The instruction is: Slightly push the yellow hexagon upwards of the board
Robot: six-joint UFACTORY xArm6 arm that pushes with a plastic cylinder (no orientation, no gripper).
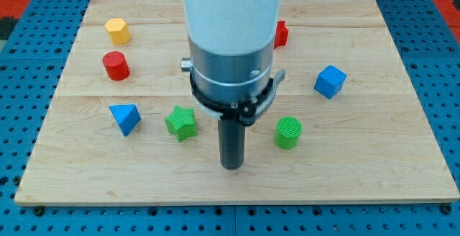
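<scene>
Pushing the yellow hexagon [116,30] should be easy — light, rigid, likely to slide; my tip [231,167] has no hand, so I'd nudge its lower face.

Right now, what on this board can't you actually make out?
- Red block at the view's top: mostly hidden behind the arm, so its shape is unclear.
- The board directly behind the arm: covered; anything lying there can't be seen.
- The arm's upper part: cut off by the view's top edge.
- My tip shows, between the green star and green cylinder.
</scene>
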